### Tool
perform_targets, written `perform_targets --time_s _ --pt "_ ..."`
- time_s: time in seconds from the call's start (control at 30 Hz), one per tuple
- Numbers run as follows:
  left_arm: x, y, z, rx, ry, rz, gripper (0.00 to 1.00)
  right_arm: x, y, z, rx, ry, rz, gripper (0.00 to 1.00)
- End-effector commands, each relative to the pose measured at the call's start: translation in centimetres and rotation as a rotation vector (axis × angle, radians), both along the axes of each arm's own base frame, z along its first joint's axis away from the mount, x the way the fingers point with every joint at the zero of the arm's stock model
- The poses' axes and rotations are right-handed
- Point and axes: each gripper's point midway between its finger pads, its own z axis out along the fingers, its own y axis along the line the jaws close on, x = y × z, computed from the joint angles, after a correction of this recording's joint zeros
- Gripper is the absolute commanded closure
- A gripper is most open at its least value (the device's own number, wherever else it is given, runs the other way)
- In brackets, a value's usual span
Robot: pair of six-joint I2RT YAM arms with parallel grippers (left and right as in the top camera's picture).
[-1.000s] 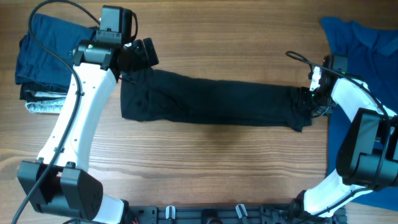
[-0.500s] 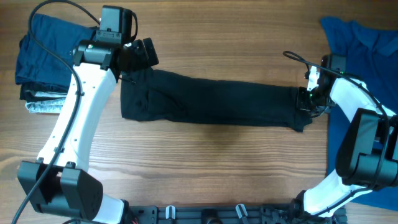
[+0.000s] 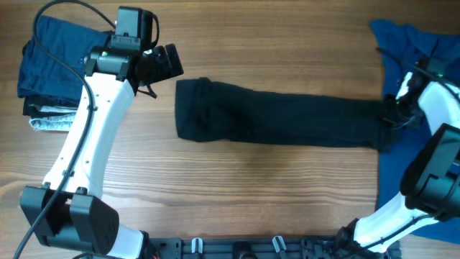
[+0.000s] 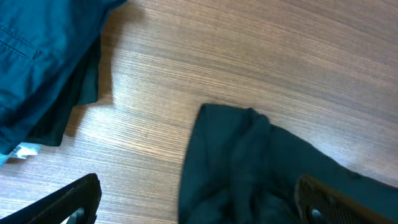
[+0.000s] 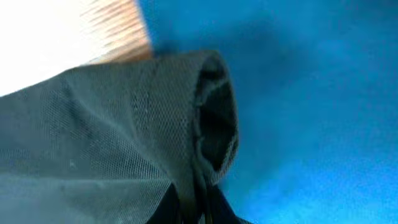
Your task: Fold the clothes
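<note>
The clothes in play are a black shirt [image 3: 280, 119], folded into a long strip across the table, and a bright blue shirt [image 3: 413, 43] at the right edge. My right gripper [image 3: 394, 115] is shut on the strip's right end, over the blue shirt. In the right wrist view the black mesh fabric [image 5: 124, 124] is pinched at the right gripper [image 5: 199, 208] above blue cloth [image 5: 311, 93]. My left gripper [image 3: 159, 78] hangs open just left of the strip's left end. In the left wrist view that end [image 4: 249, 162] lies partly between the left gripper [image 4: 199, 205] fingers, untouched.
A stack of folded dark blue garments [image 3: 47, 54] sits at the back left, with a pale grey piece [image 3: 47, 124] under it; its edge shows in the left wrist view [image 4: 37, 56]. Bare wooden table [image 3: 251, 194] lies in front of the strip.
My right gripper closed on the black shirt's right end and dragged the whole strip to the right, onto the blue shirt. The left end slid out from under the unmoved left gripper.
</note>
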Motion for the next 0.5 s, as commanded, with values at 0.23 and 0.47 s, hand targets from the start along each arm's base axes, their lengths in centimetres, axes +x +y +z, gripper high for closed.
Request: perform_targets --time_s 0.23,0.47 --pt "0.0 0.4 -0.3 0.013 0.005 0.015 0.00 4.6 8.8 9.9 0.252 -0.151 0.167 0.95" --pt "0.0 0.4 -0.3 0.013 0.005 0.015 0.00 3.3 17.8 9.9 0.355 -0.053 0.252 0.96"
